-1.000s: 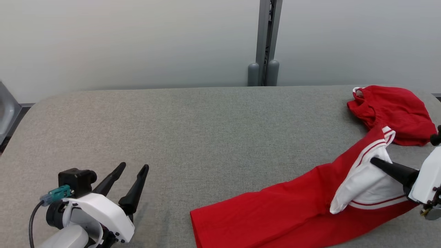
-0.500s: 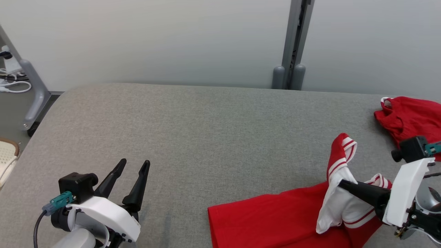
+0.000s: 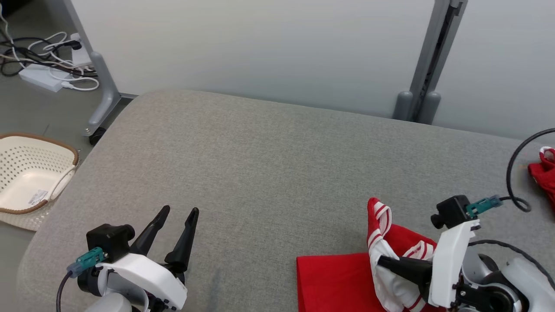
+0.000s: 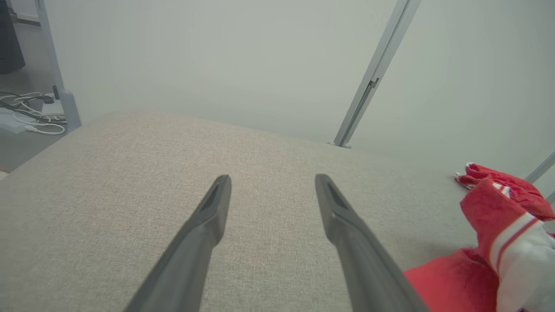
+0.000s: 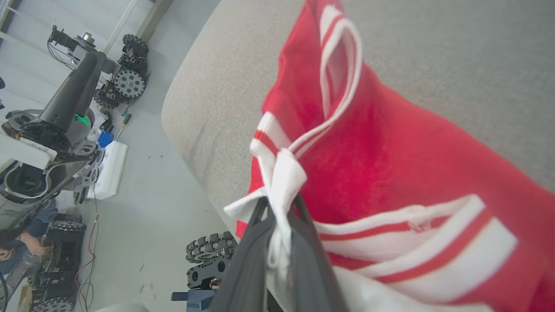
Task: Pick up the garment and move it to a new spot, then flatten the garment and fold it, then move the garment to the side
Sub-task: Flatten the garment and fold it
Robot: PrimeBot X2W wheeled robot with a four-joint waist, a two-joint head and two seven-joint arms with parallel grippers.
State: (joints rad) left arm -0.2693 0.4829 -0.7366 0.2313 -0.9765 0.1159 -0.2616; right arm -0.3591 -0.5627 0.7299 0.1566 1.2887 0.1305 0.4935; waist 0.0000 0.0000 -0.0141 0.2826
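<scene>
1. Nearest, the right claw (image 3: 379, 262) is clamped tight on a bunched white-and-red striped edge of the garment (image 3: 334, 277). In the wrist view that edge is pinched between the dark fingers (image 5: 314, 268) and gathered into a knot at their tips. Gripping a hem rather than the middle likely lets the cloth trail behind the claw while it is carried.
2. The garment hangs from that grip. A striped fold stands up above the fingers, and the plain red part lies flat on the table (image 3: 260, 164) at its near edge, right of centre.
3. Well apart on the other side, the left claw (image 3: 180, 211) is held over bare table, its fingers spread wide with nothing between them. It looks free, I judge, to take a second corner once flattening starts.
4. Further off, the middle of the table offers a spot to lay the garment down.
5. Farthest, another red cloth (image 3: 542, 173) lies at the table's right edge. A basket (image 3: 30, 173) sits on the floor to the left, and a grey post (image 3: 427, 65) rises against the wall.
</scene>
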